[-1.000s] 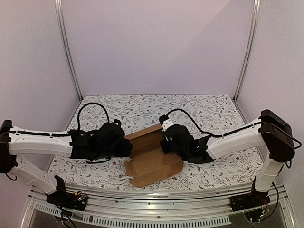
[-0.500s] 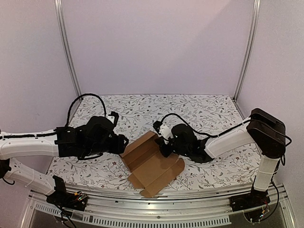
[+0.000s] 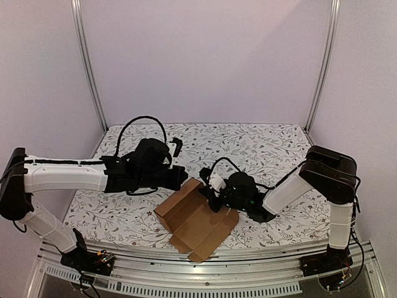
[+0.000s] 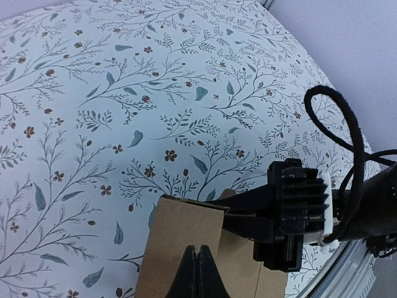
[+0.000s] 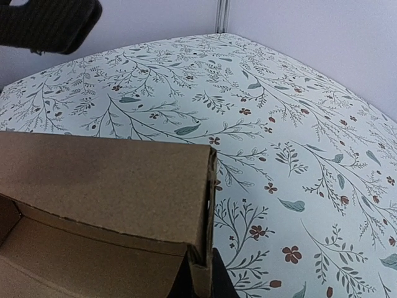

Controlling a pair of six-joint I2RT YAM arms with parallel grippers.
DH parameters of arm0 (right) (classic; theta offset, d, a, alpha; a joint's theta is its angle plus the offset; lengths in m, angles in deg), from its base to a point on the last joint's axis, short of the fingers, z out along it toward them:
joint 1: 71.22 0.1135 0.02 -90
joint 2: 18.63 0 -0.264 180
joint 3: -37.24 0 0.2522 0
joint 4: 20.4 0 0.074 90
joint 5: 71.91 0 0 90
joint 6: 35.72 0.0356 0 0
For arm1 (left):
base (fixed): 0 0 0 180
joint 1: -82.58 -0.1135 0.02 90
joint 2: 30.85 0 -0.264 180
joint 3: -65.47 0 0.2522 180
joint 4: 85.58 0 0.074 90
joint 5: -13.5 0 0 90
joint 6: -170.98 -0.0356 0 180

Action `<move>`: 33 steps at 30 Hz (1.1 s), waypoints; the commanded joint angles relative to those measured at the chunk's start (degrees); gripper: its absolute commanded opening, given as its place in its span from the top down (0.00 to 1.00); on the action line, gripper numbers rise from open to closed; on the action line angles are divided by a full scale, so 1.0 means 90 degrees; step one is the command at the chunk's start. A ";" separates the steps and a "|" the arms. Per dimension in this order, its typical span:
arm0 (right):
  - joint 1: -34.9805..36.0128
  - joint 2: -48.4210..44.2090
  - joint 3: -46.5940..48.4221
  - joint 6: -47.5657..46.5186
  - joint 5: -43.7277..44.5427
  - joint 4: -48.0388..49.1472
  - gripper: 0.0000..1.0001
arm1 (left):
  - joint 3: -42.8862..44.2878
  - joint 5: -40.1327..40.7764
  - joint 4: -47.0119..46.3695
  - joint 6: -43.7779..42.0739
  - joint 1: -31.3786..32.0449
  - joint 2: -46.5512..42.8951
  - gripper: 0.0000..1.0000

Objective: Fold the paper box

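Paper box [image 3: 195,220] is maybe half up on my end: right gripper [image 5: 200,282] pinching its raised wall [image 5: 105,180], left gripper [image 4: 197,264] pressed together on nothing, other flaps left to fold.

The left hand [image 4: 197,256] has shut, and the paper box [image 3: 197,222] has swung round.

My right fingers [image 5: 218,282] are closed on a thin upright wall of the paper box [image 5: 105,180], one dark tip on each side of its cut edge. Plain brown card, folded over at the top, open hollow at lower left. Floral-print table [image 5: 298,155] runs to its far corner, where a metal post [image 5: 221,13] stands. Black bulk [image 5: 49,22] hangs upper left.
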 commanded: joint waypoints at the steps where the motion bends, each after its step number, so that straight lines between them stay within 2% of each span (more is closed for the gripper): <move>1: -0.0069 0.0347 -0.0110 -0.0113 -0.0086 0.0817 1.00 | 0.0302 -0.0655 -0.0558 -0.0195 -0.0089 0.0454 1.00; 21: -0.0108 0.0980 -0.0056 0.0180 -0.0067 0.1642 0.99 | 0.0196 -0.0482 -0.1247 0.0073 -0.0221 0.1496 1.00; 25: -0.0113 0.1080 -0.0020 0.0180 0.0027 0.1755 0.92 | 0.0173 -0.0558 -0.1289 0.0135 -0.0221 0.1671 1.00; 29: -0.0113 0.1157 0.0038 0.0402 0.0122 0.1785 0.79 | 0.0092 -0.0624 -0.1407 0.0225 -0.0221 0.1778 1.00; 33: -0.0108 0.1237 0.0092 0.0453 0.0219 0.1865 0.75 | 0.0043 -0.0668 -0.1454 0.0271 -0.0216 0.1820 1.00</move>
